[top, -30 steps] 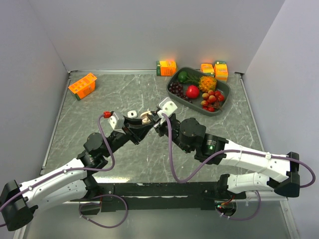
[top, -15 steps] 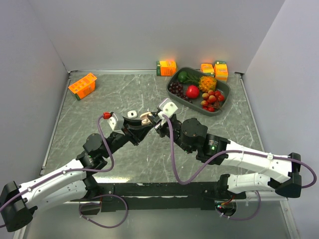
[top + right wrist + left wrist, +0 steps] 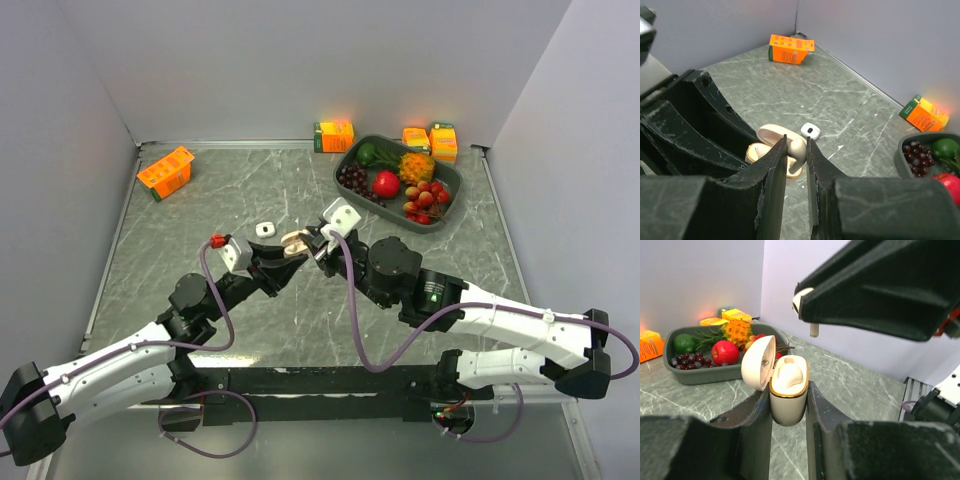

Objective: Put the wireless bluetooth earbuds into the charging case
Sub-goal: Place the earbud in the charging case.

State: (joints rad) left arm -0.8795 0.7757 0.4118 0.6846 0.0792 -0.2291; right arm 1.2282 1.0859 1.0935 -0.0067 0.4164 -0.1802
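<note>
**Q:** Left hand (image 3: 789, 390), status?
**A:** Clamped on the beige charging case (image 3: 788, 411), one finger on each side of the body. Case upright, lid swung open, held up off the counter (image 3: 250, 190).

**Q:** Right hand (image 3: 796, 142)?
**A:** Pinched shut on one beige earbud (image 3: 798, 149), stem pointing down. It hangs just above the open case, not touching it.

**Q:** Anything else nearby?
**A:** Small white case (image 3: 265, 229) lying on the counter beyond both hands. Fruit tray (image 3: 705, 376) far right.
</note>
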